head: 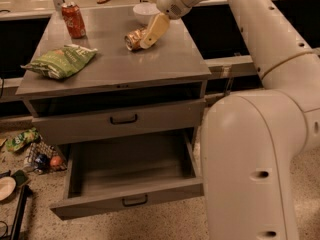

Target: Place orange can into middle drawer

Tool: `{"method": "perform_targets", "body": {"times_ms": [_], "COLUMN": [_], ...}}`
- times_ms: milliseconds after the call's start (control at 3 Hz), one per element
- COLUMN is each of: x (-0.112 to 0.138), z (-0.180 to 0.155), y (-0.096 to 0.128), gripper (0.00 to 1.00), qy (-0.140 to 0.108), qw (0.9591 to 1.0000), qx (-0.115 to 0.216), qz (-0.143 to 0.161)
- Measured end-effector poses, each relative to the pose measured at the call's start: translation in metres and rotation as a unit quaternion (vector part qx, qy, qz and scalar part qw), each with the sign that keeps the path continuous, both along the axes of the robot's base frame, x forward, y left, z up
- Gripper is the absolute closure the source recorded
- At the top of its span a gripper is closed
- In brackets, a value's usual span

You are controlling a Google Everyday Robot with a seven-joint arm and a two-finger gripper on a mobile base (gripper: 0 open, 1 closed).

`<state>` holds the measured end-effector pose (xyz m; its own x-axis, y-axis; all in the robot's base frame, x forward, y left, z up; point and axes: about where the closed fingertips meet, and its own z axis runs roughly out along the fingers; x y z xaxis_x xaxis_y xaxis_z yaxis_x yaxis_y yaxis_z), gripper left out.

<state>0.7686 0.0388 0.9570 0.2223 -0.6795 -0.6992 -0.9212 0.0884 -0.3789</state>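
On cabinet top (115, 64), far side, orange can (133, 38) lies sideways, open surface left and near. Gripper (150, 36) touches its right end; clamped or not, cannot tell. Middle drawer (160, 115) shut.

Cream hand (148, 40) at golden-orange can (133, 38); red cola can (73, 20), green chip bag (60, 61), grey cabinet (115, 66).

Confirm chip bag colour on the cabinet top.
Green, in the camera view; chip bag lies left of the claw at the orange can.
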Motion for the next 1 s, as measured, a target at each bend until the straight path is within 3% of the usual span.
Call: {"method": "perform_targets", "body": {"times_ms": [333,1000], "x": [0.019,0.042], "z": [0.0,-0.041], "y": [0.014,0.031], "gripper": [0.0,0.0], "qy": [0.006,0.049], "qw": [0.9996,0.9986], "qx": [0.028,0.009], "qz": [0.0,-0.02]}}
